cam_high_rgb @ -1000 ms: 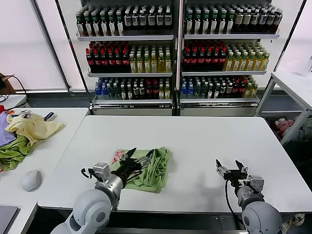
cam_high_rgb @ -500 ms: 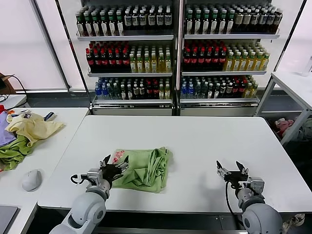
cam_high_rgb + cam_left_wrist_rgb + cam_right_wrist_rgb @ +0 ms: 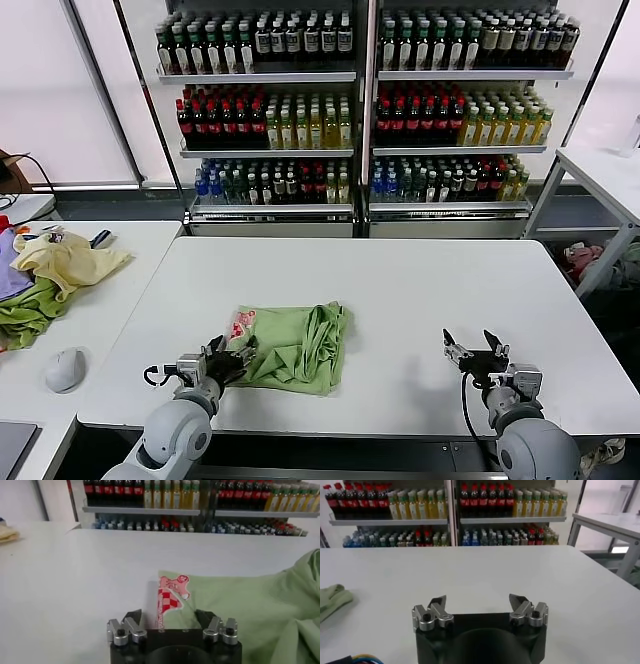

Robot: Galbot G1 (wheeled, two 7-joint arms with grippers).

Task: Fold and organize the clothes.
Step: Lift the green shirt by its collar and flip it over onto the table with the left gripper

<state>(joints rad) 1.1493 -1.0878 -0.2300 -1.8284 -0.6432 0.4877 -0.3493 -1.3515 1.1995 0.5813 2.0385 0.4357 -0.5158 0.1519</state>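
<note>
Drink shelves [image 3: 360, 100] behind, white table [image 3: 420, 290] up front; the polo shirt [image 3: 295, 345] lay bunched near the table's front edge, red-and-white patch [image 3: 170, 595] at its left corner; left gripper [image 3: 228, 358] had slid back off the middle of the cloth to that corner, jaws apart but narrowing, holding nothing yet afaict; prob lining up a corner grab for the next fold; right gripper [image 3: 476, 352] sat wide open and empty, well off to the right; pale yellow garment [image 3: 65, 262] on the side table.
</note>
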